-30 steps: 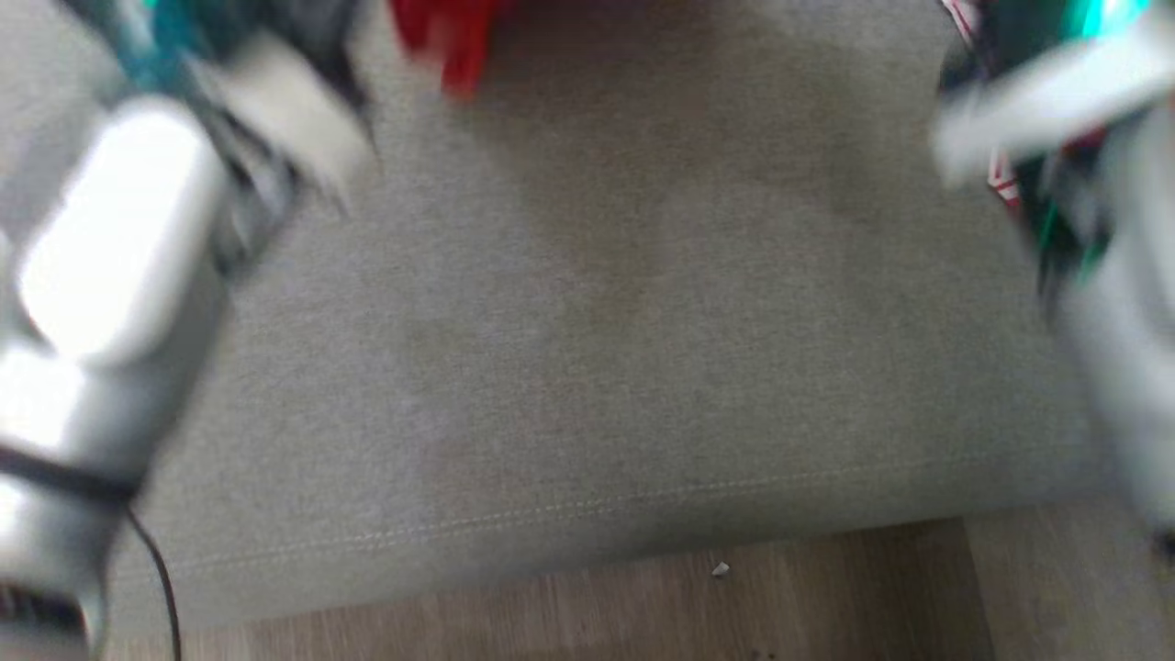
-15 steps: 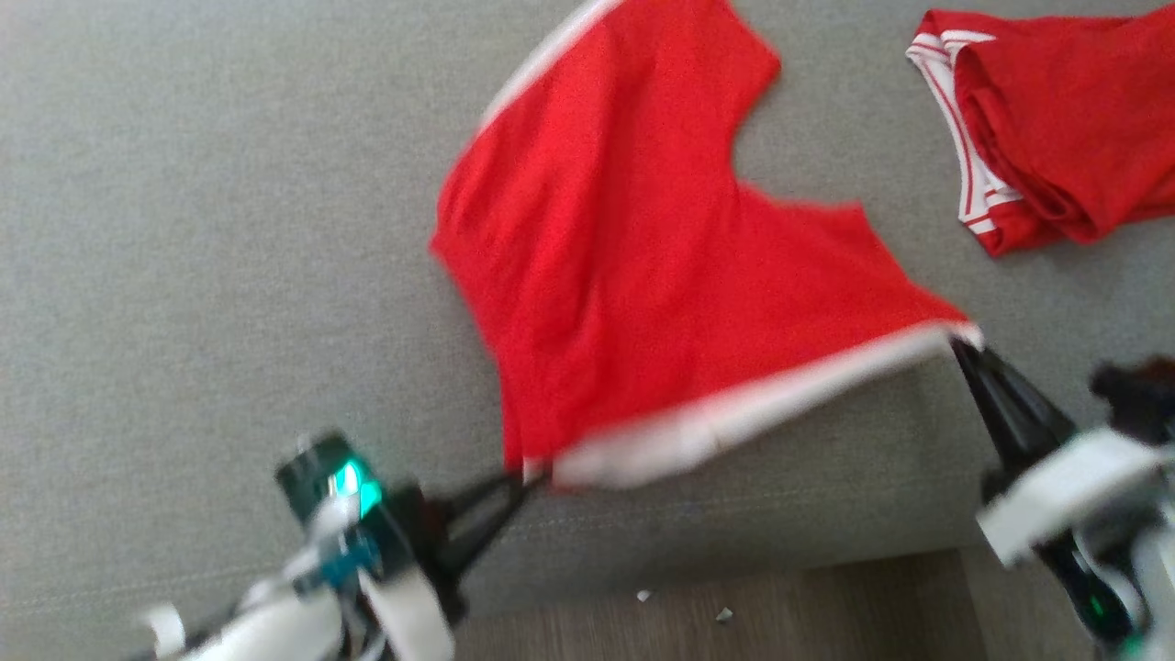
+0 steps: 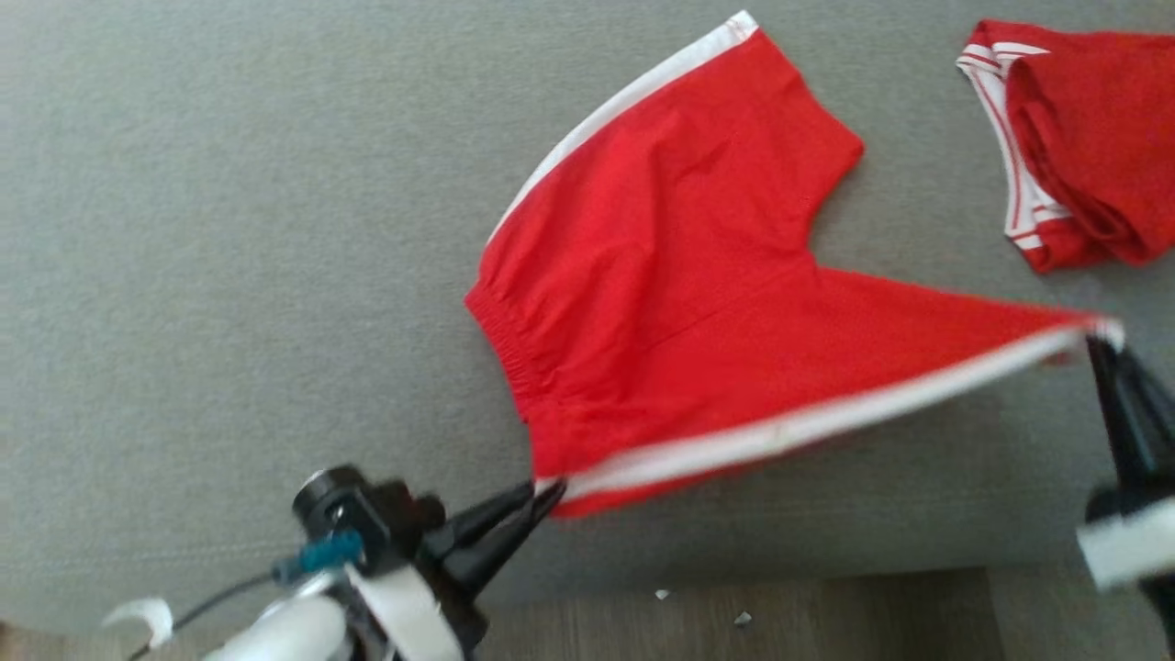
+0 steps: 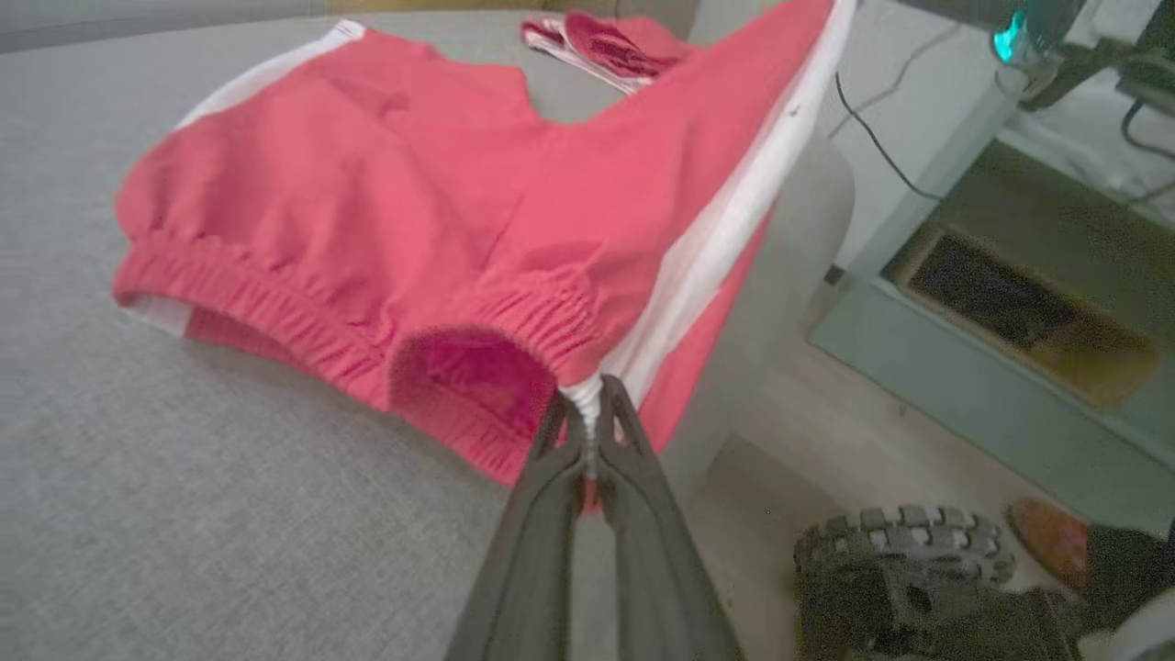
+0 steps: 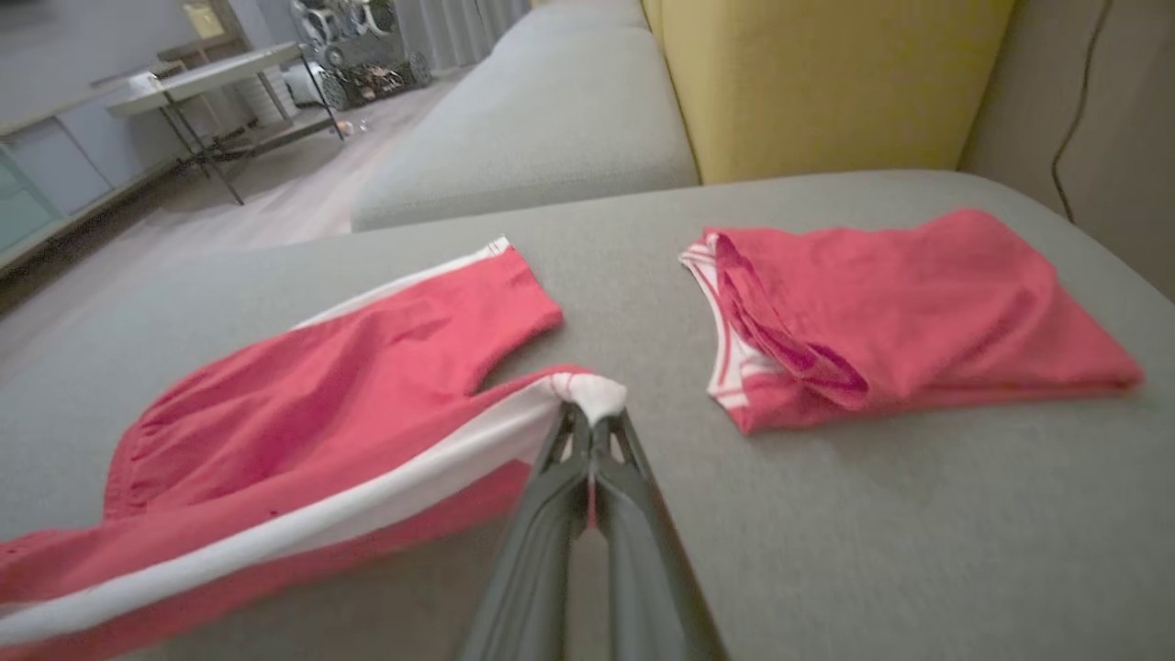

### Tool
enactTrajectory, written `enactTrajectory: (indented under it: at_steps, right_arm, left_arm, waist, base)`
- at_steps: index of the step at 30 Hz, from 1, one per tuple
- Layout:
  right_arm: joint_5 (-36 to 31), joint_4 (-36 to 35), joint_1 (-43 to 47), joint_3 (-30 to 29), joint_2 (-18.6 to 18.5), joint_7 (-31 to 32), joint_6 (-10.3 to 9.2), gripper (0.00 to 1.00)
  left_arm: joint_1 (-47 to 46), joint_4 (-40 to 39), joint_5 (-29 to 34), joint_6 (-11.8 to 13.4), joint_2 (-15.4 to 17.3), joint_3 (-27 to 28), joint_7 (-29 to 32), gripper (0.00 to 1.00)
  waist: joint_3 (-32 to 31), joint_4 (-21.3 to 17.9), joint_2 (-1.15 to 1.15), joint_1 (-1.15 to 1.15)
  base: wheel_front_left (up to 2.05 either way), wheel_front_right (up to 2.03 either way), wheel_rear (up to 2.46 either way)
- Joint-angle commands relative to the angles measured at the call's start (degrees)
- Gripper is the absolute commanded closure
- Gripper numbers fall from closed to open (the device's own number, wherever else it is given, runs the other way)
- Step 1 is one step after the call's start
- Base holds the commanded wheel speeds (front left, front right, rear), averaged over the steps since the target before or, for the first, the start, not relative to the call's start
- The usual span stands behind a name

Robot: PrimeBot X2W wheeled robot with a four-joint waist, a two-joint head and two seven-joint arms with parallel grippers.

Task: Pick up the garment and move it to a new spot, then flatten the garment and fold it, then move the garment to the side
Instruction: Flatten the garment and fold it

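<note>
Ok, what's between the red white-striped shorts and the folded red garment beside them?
Nothing: bare grey fabric cushion separates the red white-striped shorts from the folded red garment, clearest in the right wrist view.

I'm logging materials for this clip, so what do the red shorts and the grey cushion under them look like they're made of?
The red shorts look like thin, soft cloth, perhaps cotton or a light synthetic. The finish is matte, and the cloth creases easily and gathers finely at the waistband. The grey cushion looks like coarse woven upholstery fabric, matte, with a grainy weave showing.
</note>
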Motion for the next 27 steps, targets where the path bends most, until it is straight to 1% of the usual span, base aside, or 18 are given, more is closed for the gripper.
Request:
enactTrajectory:
  at_steps: [1, 4, 7, 11, 15, 21, 27]
  right_arm:
    - [-0.7, -1.6, -3.1, 0.8, -1.1, 0.2, -0.06, 1.0]
    - [-1.9, 2.8, -9.2, 1.4, -1.7, 2.1, -0.06, 1.0]
    - [-3.5, 8.0, -15.5, 2.3, -4.0, 4.2, -0.06, 1.0]
    - [-4.7, 14.3, -24.2, 6.0, -7.8, 6.7, -0.06, 1.0]
    - [-4.2, 19.6, -33.5, 9.4, -10.2, 8.9, -0.06, 1.0]
    - [-3.4, 26.1, -45.6, 15.3, -12.9, 12.2, -0.06, 1.0]
    - [-2.2, 33.6, -55.7, 21.4, -13.7, 14.7, -0.06, 1.0]
  left_arm:
    - [-2.9, -1.8, -0.9, 0.1, 0.8, 2.4, -0.5, 1.0]
    - [-5.9, -2.0, -5.4, 0.1, -1.1, 3.4, -0.6, 1.0]
    - [-9.1, -1.0, -10.0, 0.1, -2.8, 4.3, -0.7, 1.0]
    - [-12.5, 2.1, -15.2, 0.1, -4.7, 5.8, -0.8, 1.0]
    - [-15.3, 3.7, -20.3, 0.1, -6.6, 8.0, -0.8, 1.0]
    - [-19.2, 5.4, -23.6, 0.1, -7.6, 9.3, -0.8, 1.0]
    - [-22.5, 9.7, -26.3, 0.1, -7.7, 8.1, -0.8, 1.0]
  waist:
    - [0.1, 0.6, 0.0, 0.0]
    - [0.3, 2.3, 0.0, 0.0]
    - [0.9, 4.0, 0.0, 0.0]
    - [1.9, 5.5, 0.0, 0.0]
    - [3.4, 6.8, 0.0, 0.0]
    - [6.7, 8.2, 0.0, 0.0]
    - [9.9, 9.0, 0.0, 0.0]
  base:
    - [0.0, 0.0, 0.0]
    - [0.0, 0.0, 0.0]
    - [0.0, 0.0, 0.0]
    - [0.0, 0.0, 0.0]
    - [0.0, 0.0, 0.0]
    - [0.0, 0.0, 0.0]
    - [0.0, 0.0, 0.0]
